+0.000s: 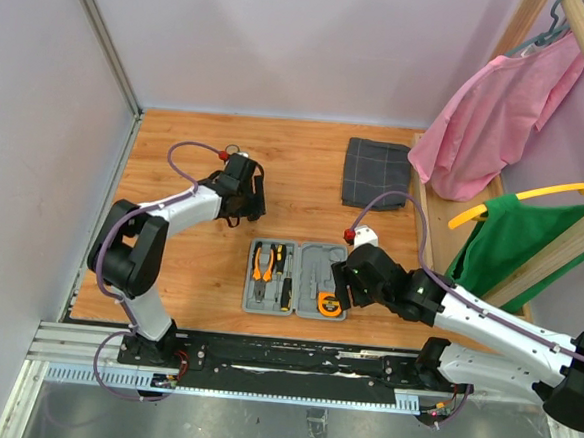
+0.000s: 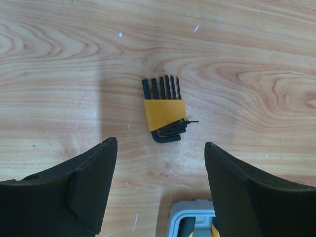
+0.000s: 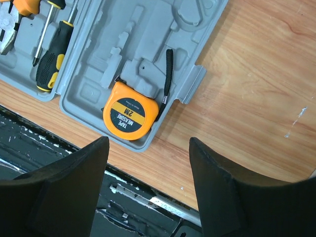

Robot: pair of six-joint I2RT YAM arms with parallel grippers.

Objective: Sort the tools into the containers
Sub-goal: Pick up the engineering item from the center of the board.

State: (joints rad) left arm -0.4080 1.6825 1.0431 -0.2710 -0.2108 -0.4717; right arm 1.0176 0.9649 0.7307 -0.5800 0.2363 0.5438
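The grey tool case [image 1: 314, 261] lies open in the middle of the table. Its left half holds orange-handled pliers [image 1: 262, 264] and black-and-yellow screwdrivers [image 1: 286, 293]. Its right half holds the round orange tape measure [image 1: 328, 304], which also shows in the right wrist view [image 3: 130, 117]. My right gripper [image 3: 148, 140] is open and empty, just beside the case's near right corner [image 3: 143, 144]. A set of black hex keys in a yellow holder [image 2: 164, 111] lies on the wood behind the case. My left gripper [image 2: 159, 143] is open above it, empty. In the top view the left gripper [image 1: 242, 211] hides the keys.
A dark grey checked folded cloth [image 1: 375, 173] lies at the back right. A wooden rack [image 1: 440, 249] with pink [image 1: 489, 123] and green [image 1: 521, 245] garments stands along the right side. The table's front edge and metal rail [image 3: 148, 200] lie in front of my right gripper.
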